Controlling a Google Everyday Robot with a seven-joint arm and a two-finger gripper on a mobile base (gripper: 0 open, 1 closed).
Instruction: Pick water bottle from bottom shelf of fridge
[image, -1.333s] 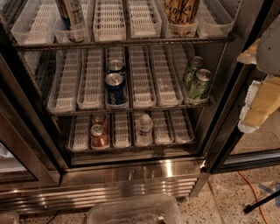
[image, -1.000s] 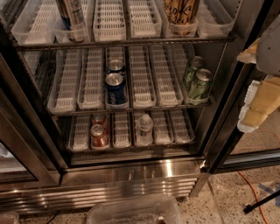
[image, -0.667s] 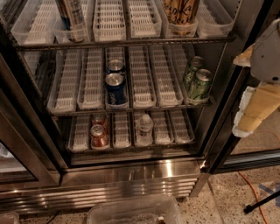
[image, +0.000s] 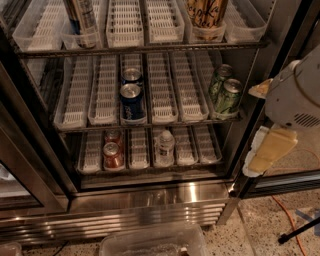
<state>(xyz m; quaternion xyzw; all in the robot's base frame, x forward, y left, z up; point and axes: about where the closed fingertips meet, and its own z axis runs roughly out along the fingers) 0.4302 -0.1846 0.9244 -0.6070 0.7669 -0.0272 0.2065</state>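
Note:
The water bottle (image: 164, 146), clear with a white cap, stands upright in a white lane tray near the middle of the bottom shelf (image: 150, 162) of the open fridge (image: 150, 200). Two red soda cans (image: 113, 154) stand two lanes to its left. My gripper (image: 265, 155) is at the right edge of the view, outside the fridge by the door frame, well to the right of the bottle and level with it. The white arm housing (image: 295, 95) sits above it.
The middle rack holds two blue cans (image: 132, 100) and two green cans (image: 225, 92). The top rack holds tall cans (image: 82, 20). A clear plastic bin (image: 152, 241) sits on the floor in front of the steel base grille. An orange cable (image: 290, 215) lies at the right.
The arm and gripper have moved left, further into view from the right edge, towards the fridge opening. The bottle and cans have not moved.

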